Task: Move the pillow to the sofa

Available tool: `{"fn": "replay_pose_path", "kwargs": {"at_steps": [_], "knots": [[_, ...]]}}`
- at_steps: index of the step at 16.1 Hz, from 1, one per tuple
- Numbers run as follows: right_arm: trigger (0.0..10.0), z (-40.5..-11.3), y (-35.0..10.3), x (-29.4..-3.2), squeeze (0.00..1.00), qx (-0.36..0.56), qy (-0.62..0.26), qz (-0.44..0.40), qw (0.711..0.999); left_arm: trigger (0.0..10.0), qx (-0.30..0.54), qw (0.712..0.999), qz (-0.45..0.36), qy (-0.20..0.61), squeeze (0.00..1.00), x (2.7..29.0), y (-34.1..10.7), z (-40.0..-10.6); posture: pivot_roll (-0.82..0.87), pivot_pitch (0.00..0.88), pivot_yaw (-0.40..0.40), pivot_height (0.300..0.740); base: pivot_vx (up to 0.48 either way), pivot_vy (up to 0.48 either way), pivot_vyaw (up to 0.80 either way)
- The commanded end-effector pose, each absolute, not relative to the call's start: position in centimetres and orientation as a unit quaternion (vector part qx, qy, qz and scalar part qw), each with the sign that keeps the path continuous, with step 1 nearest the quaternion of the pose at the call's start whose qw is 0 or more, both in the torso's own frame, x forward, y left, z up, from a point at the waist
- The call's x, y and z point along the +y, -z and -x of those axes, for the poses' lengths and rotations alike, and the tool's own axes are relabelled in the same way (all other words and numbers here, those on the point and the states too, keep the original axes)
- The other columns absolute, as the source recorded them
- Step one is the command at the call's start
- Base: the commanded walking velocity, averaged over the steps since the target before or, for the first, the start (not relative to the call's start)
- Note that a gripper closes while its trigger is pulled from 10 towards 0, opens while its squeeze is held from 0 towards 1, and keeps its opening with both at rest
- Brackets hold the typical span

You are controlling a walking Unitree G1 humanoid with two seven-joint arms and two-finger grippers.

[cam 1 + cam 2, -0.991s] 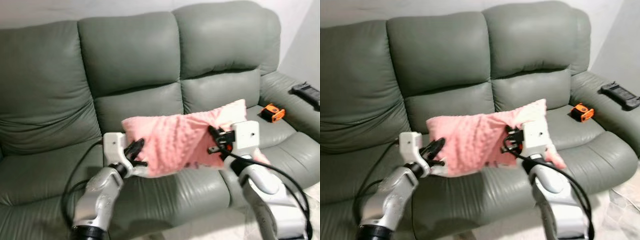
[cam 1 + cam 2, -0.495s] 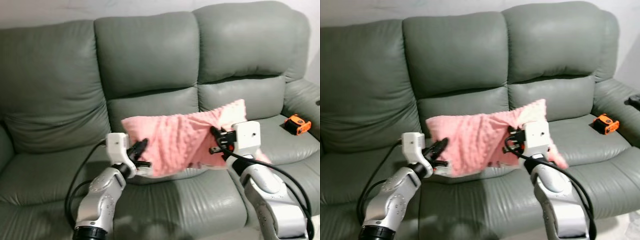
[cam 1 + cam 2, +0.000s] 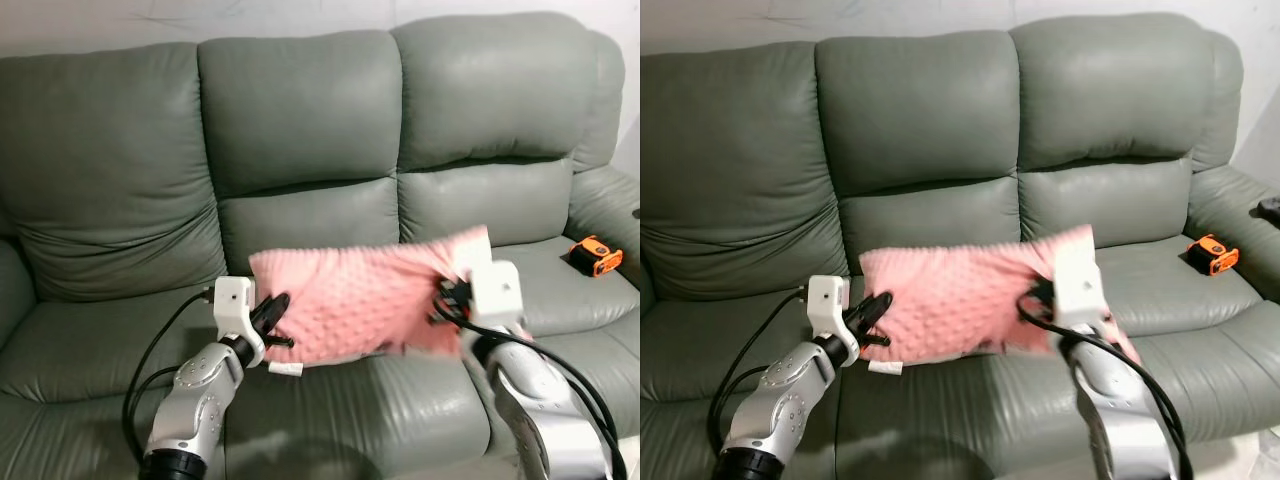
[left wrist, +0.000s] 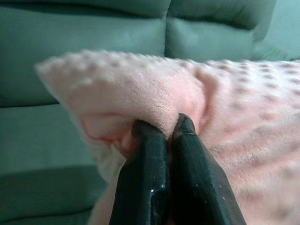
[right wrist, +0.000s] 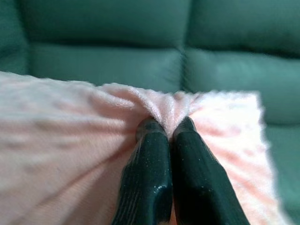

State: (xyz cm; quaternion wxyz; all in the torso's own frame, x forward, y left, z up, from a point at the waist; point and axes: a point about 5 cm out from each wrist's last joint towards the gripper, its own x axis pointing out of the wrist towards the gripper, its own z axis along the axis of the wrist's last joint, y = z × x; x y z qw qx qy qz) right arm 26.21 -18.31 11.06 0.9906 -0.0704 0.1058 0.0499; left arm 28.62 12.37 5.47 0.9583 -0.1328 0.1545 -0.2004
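Note:
A pink dotted pillow [image 3: 360,305] hangs stretched between my two grippers, low over the middle seat of the grey-green sofa [image 3: 300,130]. My left gripper [image 3: 274,318] is shut on the pillow's left edge, and the left wrist view shows the black fingers [image 4: 150,154] pinching a fold of the pink fabric [image 4: 154,93]. At the pillow's right edge my right gripper [image 3: 447,300] is shut on the fabric, its fingers [image 5: 152,154] clamped on a gathered pleat. A white tag [image 3: 285,369] dangles under the pillow's left corner.
An orange and black tape measure [image 3: 593,254] lies on the right seat cushion. The sofa's right armrest [image 3: 1250,220] carries a dark object [image 3: 1270,208] at the frame edge. The left seat cushion [image 3: 90,330] lies bare beside my left arm.
The pillow has dropped lower toward the middle seat, with both grippers still shut on it. The camera view shifted slightly, bringing more of the sofa's left side into view.

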Motion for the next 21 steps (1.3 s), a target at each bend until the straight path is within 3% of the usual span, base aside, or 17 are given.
{"fn": "replay_pose_path", "kwargs": {"at_steps": [1, 4, 8, 9, 14, 18, 21], "knots": [[10.0, -26.3, -11.6, -18.7, 0.0, 0.089, -0.035, 0.079, 0.992, 10.0, 0.137, 0.962, 0.116, 0.204, 0.0, 12.6, -6.1, -29.1, -0.25, 0.024, 0.046, 0.74, 0.0, 0.0, 0.0], [10.0, -26.5, -10.3, -21.0, 0.0, 0.117, 0.005, 0.091, 0.989, 10.0, 0.167, 0.964, 0.065, 0.194, 0.0, 13.5, -4.4, -29.9, -0.25, 0.069, 0.065, 0.74, 0.0, 0.0, 0.0], [10.0, -28.1, -9.8, -23.2, 0.0, 0.128, 0.041, 0.096, 0.986, 10.0, 0.174, 0.977, 0.076, 0.098, 0.0, 14.5, -3.4, -31.2, -0.25, 0.144, 0.081, 0.74, 0.0, 0.0, 0.0], [10.0, -28.5, -10.1, -23.4, 0.0, 0.122, 0.04, 0.093, 0.987, 10.0, 0.172, 0.978, 0.078, 0.088, 0.0, 14.3, -3.4, -31.4, -0.25, 0.207, 0.092, 0.74, 0.0, 0.0, 0.0], [10.0, -31.0, -11.0, -22.5, 0.0, 0.097, -0.001, 0.085, 0.992, 10.0, 0.16, 0.984, 0.068, 0.022, 0.0, 15.0, -4.2, -33.1, -0.22, 0.328, 0.089, 0.74, 0.0, 0.0, 0.0], [10.0, -31.9, -11.7, -22.2, 0.0, 0.075, -0.02, 0.103, 0.992, 10.0, 0.163, 0.983, 0.073, -0.035, 0.0, 16.9, -4.1, -33.1, -0.2, 0.374, 0.082, 0.74, 0.0, 0.0, 0.0], [10.0, -33.4, -12.4, -21.5, 0.0, 0.048, -0.026, 0.091, 0.994, 10.0, 0.151, 0.983, 0.095, -0.045, 0.0, 16.6, -4.6, -33.5, -0.18, 0.387, 0.085, 0.74, 0.0, 0.0, 0.0]]}}
